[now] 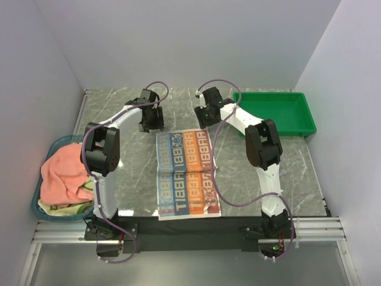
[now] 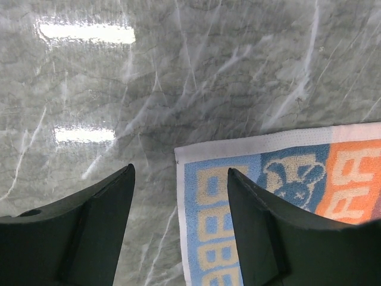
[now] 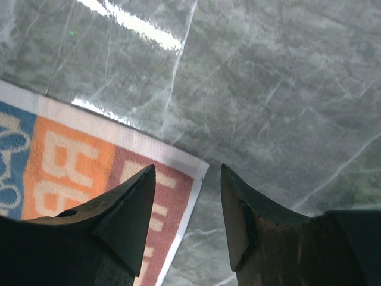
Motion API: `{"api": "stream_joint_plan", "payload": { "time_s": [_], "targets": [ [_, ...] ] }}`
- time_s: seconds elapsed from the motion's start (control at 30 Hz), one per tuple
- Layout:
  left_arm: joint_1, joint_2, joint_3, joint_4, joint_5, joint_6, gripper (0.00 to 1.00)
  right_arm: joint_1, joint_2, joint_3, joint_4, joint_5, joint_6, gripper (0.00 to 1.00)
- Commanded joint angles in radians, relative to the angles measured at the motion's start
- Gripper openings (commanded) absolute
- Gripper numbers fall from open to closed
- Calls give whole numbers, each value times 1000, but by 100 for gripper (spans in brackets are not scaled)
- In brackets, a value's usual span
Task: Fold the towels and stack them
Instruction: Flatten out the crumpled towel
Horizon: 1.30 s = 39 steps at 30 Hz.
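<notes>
a lettered towel [image 1: 186,173] lies spread flat mid-table [image 1: 256,179], cream-edged with blue, orange and red bands; its near edge sits at the table's near edge and its far edge lies under the two grippers; a faint crease runs across its middle and its near right corner is a little rumpled; the left gripper [image 1: 152,122] hangs at the far left corner with its fingers spread apart and nothing between them; in the left wrist view that corner of the towel [image 2: 297,179] lies in the gap of the left gripper [image 2: 180,170], one finger over the blue band; the right gripper [image 1: 205,113] hangs at the far right corner, about half open, closing and still empty; in the right wrist view the towel's [image 3: 71,155] red corner points into the gap of the right gripper [image 3: 187,168]; whether either touches the cloth cannot be told; a pink towel [image 1: 62,173] is bunched in the basket [image 1: 36,205] at the left, over a pale cloth [image 1: 59,208]; a green tray [image 1: 280,113] sits at the far right.
</notes>
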Motion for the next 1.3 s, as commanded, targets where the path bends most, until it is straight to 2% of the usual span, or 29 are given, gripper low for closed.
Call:
{"api": "stream_joint_plan", "payload": {
  "time_s": [0.0, 0.7, 1.0, 1.17, 1.27],
  "targets": [
    [-4, -3, 27, 13, 18, 7, 69, -7, 21, 73, -49, 2, -10, 55],
    [-8, 6, 15, 8, 14, 3, 69, 8, 115, 113, -129, 34, 90, 51],
    [-11, 40, 44, -2, 11, -10, 69, 36, 122, 76, -133, 57, 99, 28],
    [-16, 67, 69, -7, 1, -28, 69, 45, 116, 59, -129, 68, 100, 3],
    [-16, 81, 89, -4, -5, -40, 68, 45, 115, 53, -129, 69, 103, 0]
  ]
}}
